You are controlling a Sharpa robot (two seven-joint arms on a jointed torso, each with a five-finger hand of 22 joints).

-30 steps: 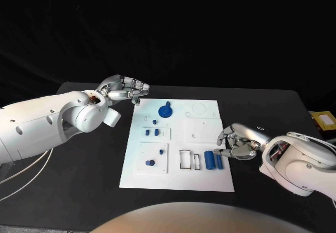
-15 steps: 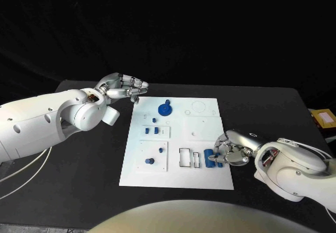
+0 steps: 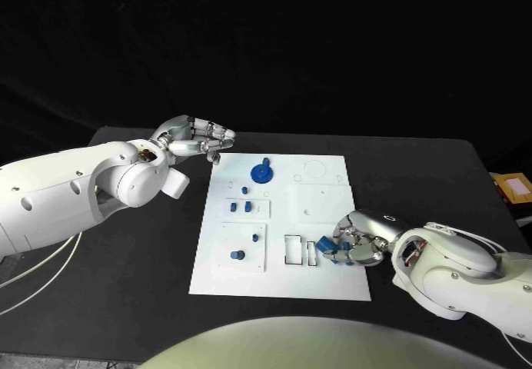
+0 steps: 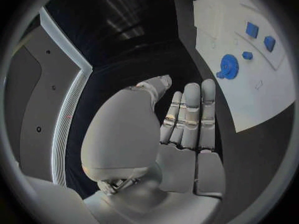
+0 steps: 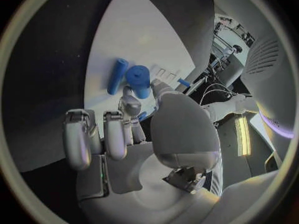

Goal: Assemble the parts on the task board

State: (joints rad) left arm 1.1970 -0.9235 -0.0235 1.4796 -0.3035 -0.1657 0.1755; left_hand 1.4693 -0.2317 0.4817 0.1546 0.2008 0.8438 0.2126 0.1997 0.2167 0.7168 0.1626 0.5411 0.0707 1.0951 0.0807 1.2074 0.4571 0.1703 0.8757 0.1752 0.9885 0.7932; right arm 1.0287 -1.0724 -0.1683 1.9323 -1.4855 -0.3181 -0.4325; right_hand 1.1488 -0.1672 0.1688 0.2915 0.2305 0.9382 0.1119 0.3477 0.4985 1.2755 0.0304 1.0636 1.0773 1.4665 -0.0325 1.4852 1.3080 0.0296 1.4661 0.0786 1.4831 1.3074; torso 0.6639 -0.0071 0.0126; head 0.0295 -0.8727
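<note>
A: While the right hand (image 3: 357, 240) sits low over the near right part of the task board (image 3: 321, 280), look what's in it — a short blue cylinder (image 5: 139, 80) pinched between thumb and a fingertip, the other fingers loose beside it

B: And a second blue cylinder (image 5: 116, 76) lies flat on the white plate just beside the held one. How would you rate that grip?

A: Judging by looks, the piece is hard moulded plastic, light and stiff, probably smooth enough to roll or squirt out of metal fingertips. Taking it across the round body near the middle seems right, leaving one end free to go into a slot

B: The empty rectangular slots (image 3: 297, 250) sit right next to the hand, so I'd guess that's the target

A: Likely. Meanwhile the left hand (image 3: 197, 139) hovers off the board's far left corner, fingers pressed together and curled, holding nothing — the wrist camera shows them side by side

B: The blue gear (image 3: 261, 173) and small blue blocks (image 3: 242, 207) further up the plate are untouched
</note>
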